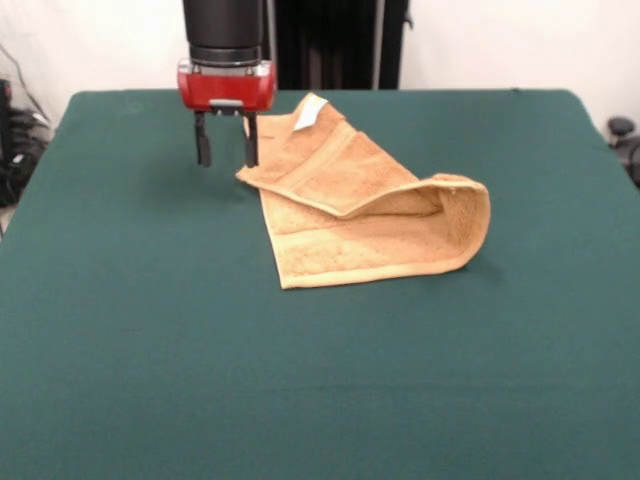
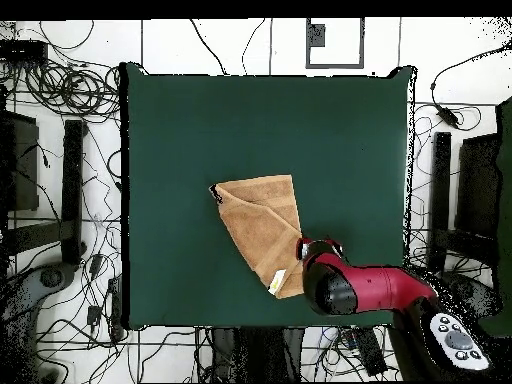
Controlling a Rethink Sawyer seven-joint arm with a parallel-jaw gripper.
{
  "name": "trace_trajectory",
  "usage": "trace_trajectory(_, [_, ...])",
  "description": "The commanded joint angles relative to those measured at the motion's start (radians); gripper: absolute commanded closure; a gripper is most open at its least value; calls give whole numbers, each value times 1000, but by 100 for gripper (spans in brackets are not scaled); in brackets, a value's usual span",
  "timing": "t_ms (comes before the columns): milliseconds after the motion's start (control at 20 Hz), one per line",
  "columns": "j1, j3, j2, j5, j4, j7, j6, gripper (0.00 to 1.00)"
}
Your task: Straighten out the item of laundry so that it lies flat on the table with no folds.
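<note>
Orange-tan terry towel [image 1: 360, 205], folded over itself with a raised loop at its right end, lies upper centre of the front view on the green felt bench [image 1: 150, 330]. The gripper [image 1: 227, 140], fingers spread and empty, hangs just left of its tagged corner. Overhead, broad bare felt surrounds it.
</note>
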Motion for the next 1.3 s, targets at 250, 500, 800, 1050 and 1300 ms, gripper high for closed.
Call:
trace_trajectory(250, [94, 59, 13, 31, 24, 88, 33, 0])
trace_trajectory(500, [108, 52, 30, 33, 23, 101, 13, 0])
trace_trajectory(800, [119, 27, 61, 18, 22, 114, -31, 0])
trace_trajectory(1050, [132, 6, 85, 8, 21, 124, -70, 0])
trace_trajectory(1300, [129, 3, 102, 0, 15, 118, -85, 0])
